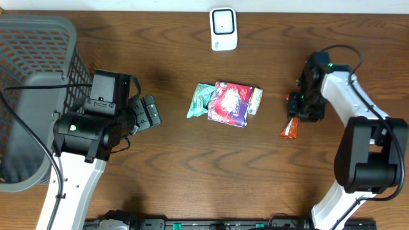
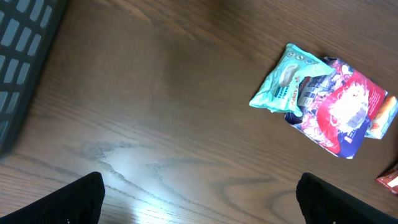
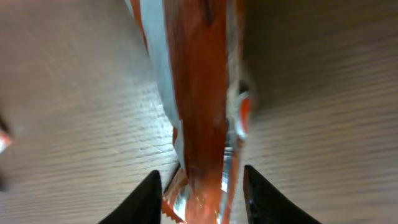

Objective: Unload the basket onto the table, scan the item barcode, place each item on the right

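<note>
An orange foil snack packet (image 1: 290,128) lies on the table at the right, one end under my right gripper (image 1: 299,115). In the right wrist view the packet (image 3: 199,93) runs up between the fingers of that gripper (image 3: 202,193). The left finger is at its crimped edge and a slim gap shows at the right finger, so the jaws stand open around it. The white barcode scanner (image 1: 223,29) stands at the back centre. My left gripper (image 1: 150,112) is wide open over bare wood (image 2: 199,202), holding nothing.
A pile sits mid-table: a teal packet (image 1: 201,100), a purple-and-red pouch (image 1: 229,103) and a small orange-yellow item (image 1: 255,100). The left wrist view shows the teal packet (image 2: 287,79) and pouch (image 2: 342,115) ahead. A grey basket (image 1: 38,32) fills the left edge.
</note>
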You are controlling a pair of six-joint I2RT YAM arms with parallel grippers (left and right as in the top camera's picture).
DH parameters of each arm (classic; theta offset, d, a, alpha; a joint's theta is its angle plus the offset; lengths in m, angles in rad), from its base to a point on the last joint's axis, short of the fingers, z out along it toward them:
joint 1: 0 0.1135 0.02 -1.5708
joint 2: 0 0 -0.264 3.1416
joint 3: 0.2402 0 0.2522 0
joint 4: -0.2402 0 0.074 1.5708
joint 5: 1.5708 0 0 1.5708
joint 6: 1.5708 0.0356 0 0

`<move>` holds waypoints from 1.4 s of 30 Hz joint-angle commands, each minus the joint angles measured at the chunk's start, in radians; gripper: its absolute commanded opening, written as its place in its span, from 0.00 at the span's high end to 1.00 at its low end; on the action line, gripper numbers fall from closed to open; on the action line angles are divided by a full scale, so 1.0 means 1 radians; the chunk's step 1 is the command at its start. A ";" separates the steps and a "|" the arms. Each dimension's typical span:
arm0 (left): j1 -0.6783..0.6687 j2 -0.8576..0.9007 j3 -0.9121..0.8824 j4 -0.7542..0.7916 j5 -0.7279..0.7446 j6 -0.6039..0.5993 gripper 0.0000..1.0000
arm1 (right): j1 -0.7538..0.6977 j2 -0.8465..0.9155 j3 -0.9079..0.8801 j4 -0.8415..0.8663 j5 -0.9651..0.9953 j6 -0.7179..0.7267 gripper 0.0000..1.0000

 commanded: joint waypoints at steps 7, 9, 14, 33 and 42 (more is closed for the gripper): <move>0.004 0.002 -0.005 -0.005 -0.010 0.006 0.02 | 0.058 -0.010 -0.063 0.095 -0.053 0.026 0.99; 0.004 0.002 -0.005 -0.005 -0.010 0.006 0.02 | 0.057 -0.010 -0.018 0.080 -0.115 0.026 0.99; 0.004 0.002 -0.005 -0.005 -0.009 0.006 0.02 | 0.041 -0.010 0.118 0.055 -0.291 0.014 0.99; 0.004 0.002 -0.005 -0.005 -0.010 0.006 0.02 | 0.005 0.011 0.125 0.116 -0.457 -0.057 0.96; 0.004 0.002 -0.005 -0.005 -0.009 0.006 0.02 | -0.061 0.064 0.068 0.088 -0.454 -0.133 0.75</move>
